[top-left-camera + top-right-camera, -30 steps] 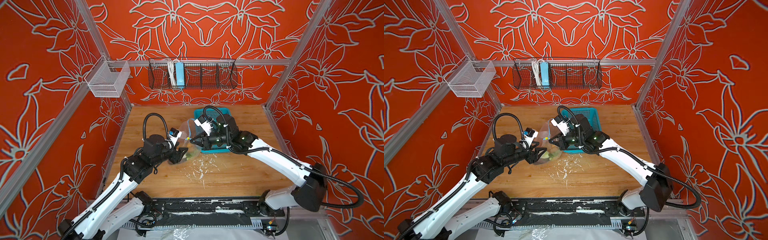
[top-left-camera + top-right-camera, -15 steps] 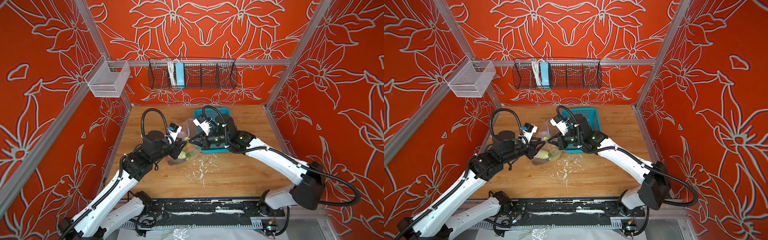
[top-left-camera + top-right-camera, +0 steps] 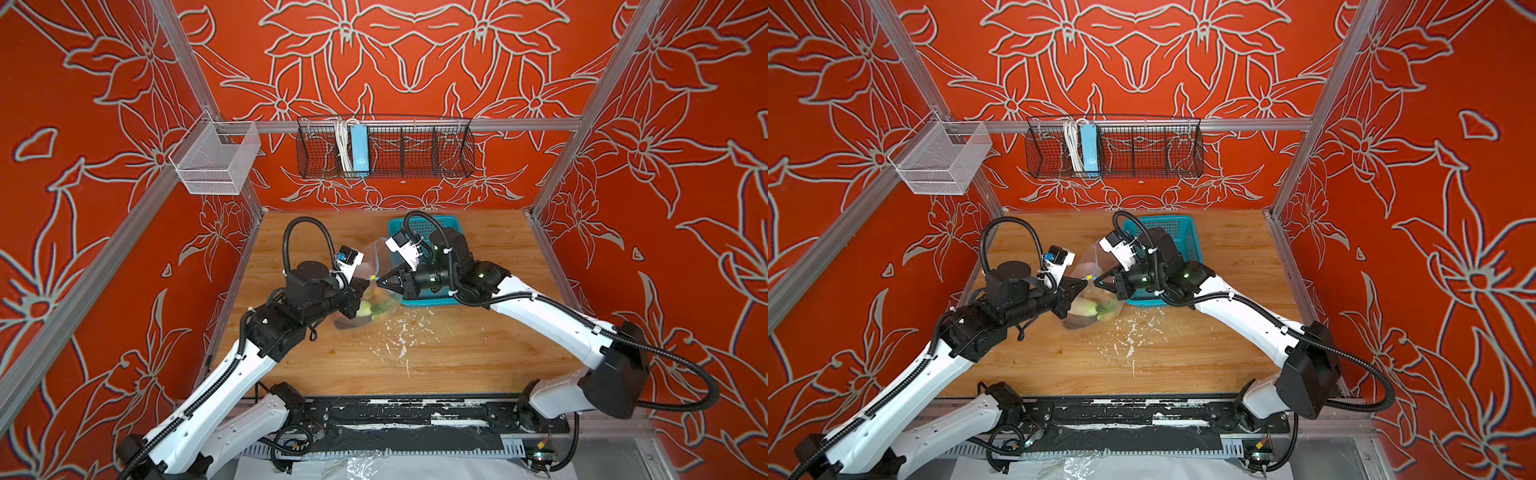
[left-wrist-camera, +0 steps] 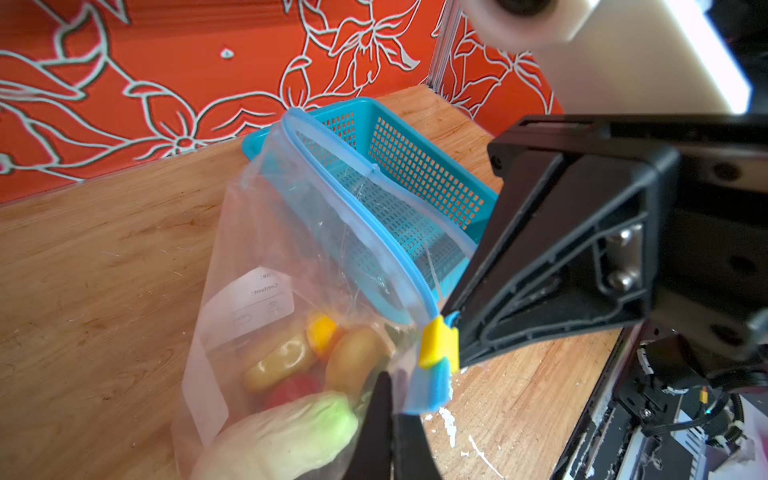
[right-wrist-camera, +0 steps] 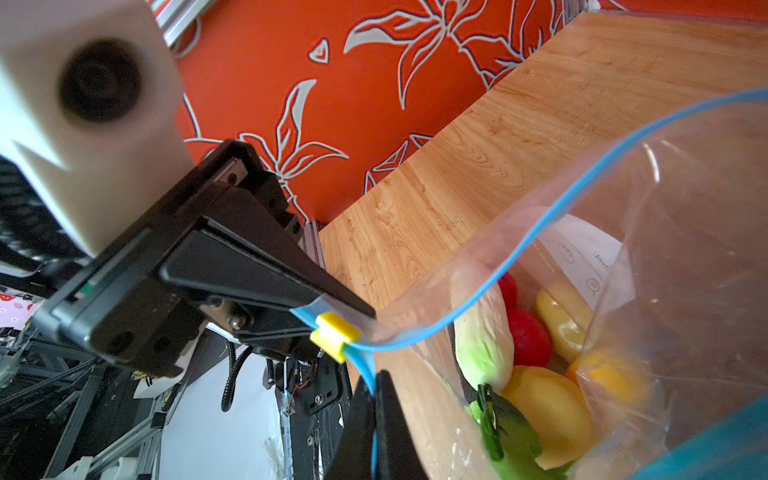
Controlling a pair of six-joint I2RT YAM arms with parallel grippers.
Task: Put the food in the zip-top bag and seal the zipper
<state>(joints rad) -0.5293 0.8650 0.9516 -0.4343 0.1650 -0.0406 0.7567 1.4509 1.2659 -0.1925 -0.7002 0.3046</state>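
The clear zip-top bag [image 3: 376, 297] hangs between both grippers, in front of the basket. Its mouth gapes, with the blue zipper [image 4: 332, 166] parted along most of its length. The food lies inside: a yellowish potato [image 4: 278, 365], a red tomato [image 5: 528, 336] and a white-green leafy vegetable [image 4: 291, 436]. My left gripper [image 4: 390, 415] is shut on the bag's corner just beside the yellow tab [image 4: 436, 343]. My right gripper [image 5: 374, 395] is shut on the blue strip on the tab's other side. In both top views the two tips nearly meet, the left gripper [image 3: 1086, 282] facing the right gripper [image 3: 1097, 283].
A teal perforated basket [image 3: 432, 298] stands right behind the bag, under my right arm. White flecks [image 3: 399, 340] mark the wooden table in front. A black wire rack [image 3: 386, 149] and a white mesh bin [image 3: 212, 162] hang on the walls above.
My left gripper has moved up to the bag's corner by the yellow tab and shut on it. My right gripper has stayed at the zipper.
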